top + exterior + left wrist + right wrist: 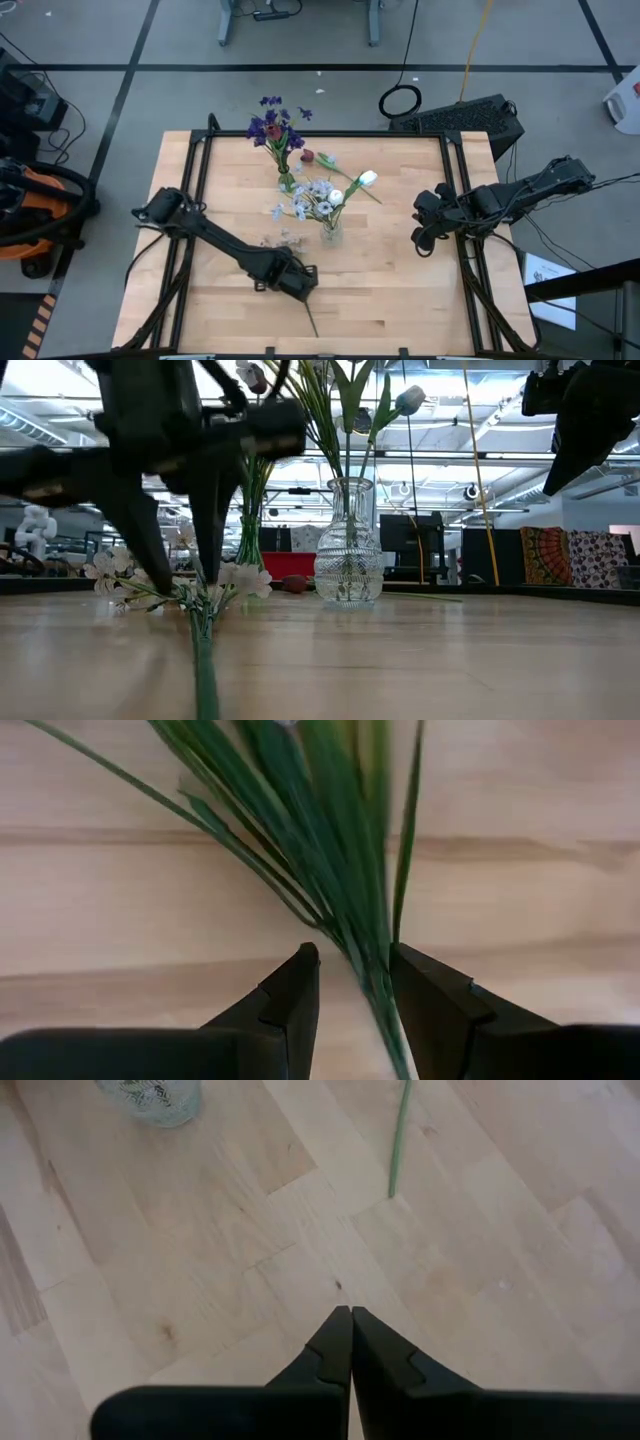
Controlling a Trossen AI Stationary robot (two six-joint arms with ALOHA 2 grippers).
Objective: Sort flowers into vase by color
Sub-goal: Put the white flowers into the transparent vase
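Note:
A pale white-lilac spray [281, 239] lies flat on the table, its green stem [311, 320] running toward the near edge. My left gripper [298, 284] is open and points down over it, one finger on each side of the stem [372, 982]. In the low view, my left gripper [180, 565] stands just in front of the blossoms [245, 580]. One glass vase [330, 233] holds white tulips and pale sprays. Another vase [287, 181] holds purple clusters [272, 126]. A dark red tulip [308, 156] lies beside it. My right gripper [424, 240] hovers shut, right of the vases. My left gripper comes from above, pointing down, its fingers across the spray's stem just below where the leaves fan out [365, 955]. The stem runs close along the inner side of one finger [415, 990]. I cannot tell whether they touch. The spray lies on the table.
The right wrist view shows bare wood below my right gripper [350, 1315], the base of a glass vase [150, 1098] and a loose stem end [398, 1150]. A black frame rail [455, 190] runs along the table's right side. The floor beyond holds cables and a black case [470, 118].

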